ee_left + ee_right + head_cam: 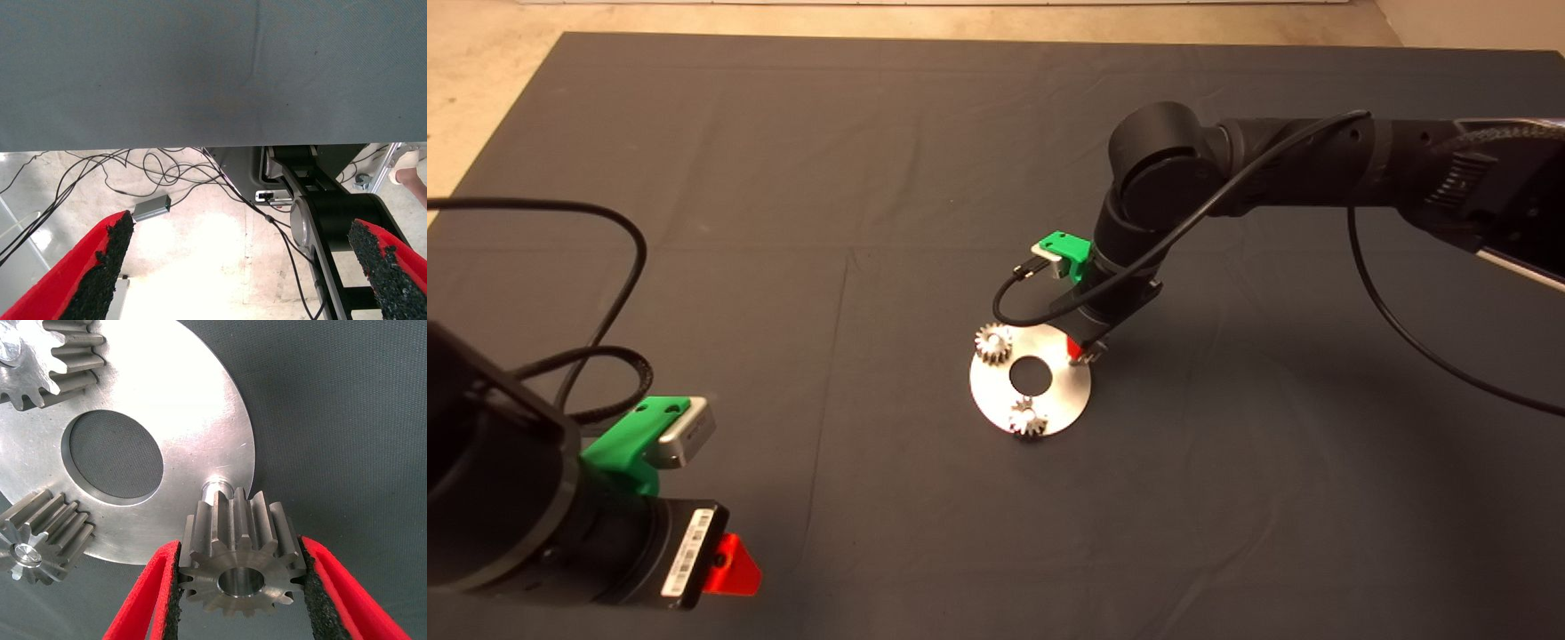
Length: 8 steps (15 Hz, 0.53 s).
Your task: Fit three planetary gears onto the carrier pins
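A flat silver disc (1049, 387) with a large centre hole lies on the dark mat. Two planetary gears sit on its carrier pins, one (993, 343) at the far left rim and one (1029, 418) at the near rim. In the right wrist view both seated gears (50, 357) (41, 537) show, and a bare pin (217, 485) stands near the rim. My right gripper (237, 590) is shut on a third gear (237, 553), held just above and beside that bare pin. From the head view the right gripper (1085, 354) hangs over the disc's right rim. My left gripper (243, 267) waits open at the lower left.
The dark mat (783, 267) spreads wide around the disc. The right arm's black cable (1040, 293) loops close to the disc's far edge. The left wrist view shows the mat's edge, floor cables (160, 173) and a person's leg (410, 177) beyond.
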Each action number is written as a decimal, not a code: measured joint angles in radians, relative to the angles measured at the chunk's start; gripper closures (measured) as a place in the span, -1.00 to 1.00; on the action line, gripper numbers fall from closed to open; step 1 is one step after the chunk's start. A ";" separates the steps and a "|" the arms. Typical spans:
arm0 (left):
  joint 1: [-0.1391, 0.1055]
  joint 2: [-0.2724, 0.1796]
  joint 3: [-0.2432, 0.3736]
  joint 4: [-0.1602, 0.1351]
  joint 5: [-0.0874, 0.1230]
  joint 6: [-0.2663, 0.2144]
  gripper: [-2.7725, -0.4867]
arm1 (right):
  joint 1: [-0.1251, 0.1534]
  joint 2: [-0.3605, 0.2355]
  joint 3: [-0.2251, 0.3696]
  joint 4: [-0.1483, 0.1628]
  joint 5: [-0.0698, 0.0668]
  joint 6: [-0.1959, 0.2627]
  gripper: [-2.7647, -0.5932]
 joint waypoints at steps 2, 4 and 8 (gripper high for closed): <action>0.000 0.000 0.000 0.000 0.000 0.000 -0.61 | 0.000 0.002 0.001 0.000 0.000 0.000 0.55; 0.000 0.000 0.000 0.000 0.000 0.000 -0.61 | 0.000 0.001 0.002 0.000 0.000 0.000 0.55; 0.000 0.000 0.000 0.000 0.000 0.000 -0.61 | 0.000 0.006 0.005 0.000 0.000 0.000 0.55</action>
